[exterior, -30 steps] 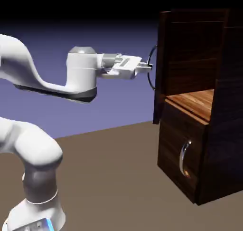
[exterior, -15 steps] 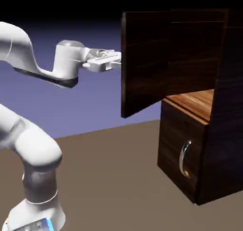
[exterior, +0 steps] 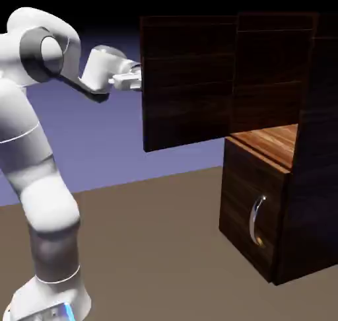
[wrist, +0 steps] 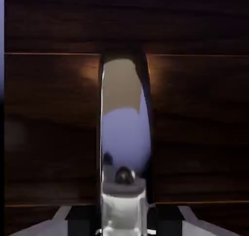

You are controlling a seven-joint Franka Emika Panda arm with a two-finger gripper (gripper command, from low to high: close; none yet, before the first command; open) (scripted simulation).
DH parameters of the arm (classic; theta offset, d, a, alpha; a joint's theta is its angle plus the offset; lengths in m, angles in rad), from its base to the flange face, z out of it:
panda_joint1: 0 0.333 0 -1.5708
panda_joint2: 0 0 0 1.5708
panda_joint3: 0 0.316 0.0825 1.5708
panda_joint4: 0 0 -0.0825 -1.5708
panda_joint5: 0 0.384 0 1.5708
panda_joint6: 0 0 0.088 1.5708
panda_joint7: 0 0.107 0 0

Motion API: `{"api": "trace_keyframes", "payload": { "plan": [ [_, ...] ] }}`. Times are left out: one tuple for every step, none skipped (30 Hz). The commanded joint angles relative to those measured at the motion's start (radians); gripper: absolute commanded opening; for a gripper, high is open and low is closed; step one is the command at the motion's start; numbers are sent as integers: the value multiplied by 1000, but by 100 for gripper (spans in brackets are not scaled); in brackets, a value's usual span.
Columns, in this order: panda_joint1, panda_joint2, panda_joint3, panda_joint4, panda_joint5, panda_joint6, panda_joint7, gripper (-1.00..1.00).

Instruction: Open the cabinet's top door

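The dark wooden cabinet (exterior: 310,148) stands at the exterior view's right. Its top door (exterior: 188,82) is swung wide open to the left and shows a dark flat face to the camera. Lighter orange wood (exterior: 274,141) is exposed inside. My gripper (exterior: 135,80) meets the door's free left edge, and the panel hides its fingertips. In the hand view the door's curved silver handle (wrist: 124,133) runs up the middle against dark wood. My gripper (wrist: 124,220) is shut on it, with one finger (wrist: 80,220) on each side at the bottom edge.
The lower panel (exterior: 247,201) stays closed, with its own silver handle (exterior: 256,220). The brown table (exterior: 152,247) stretches in front of the cabinet. The arm's base (exterior: 46,293) stands at the lower left.
The top door has swung from edge-on to wide open, toward the exterior view's left. The hand pulled back left with the handle, and the arm folded upward.
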Motion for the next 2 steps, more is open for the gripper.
{"api": "trace_keyframes", "payload": {
  "plan": [
    [-2,12,4,10,-1,-12,4,-100],
    [-2,12,4,10,-1,-12,4,100]
  ]
}}
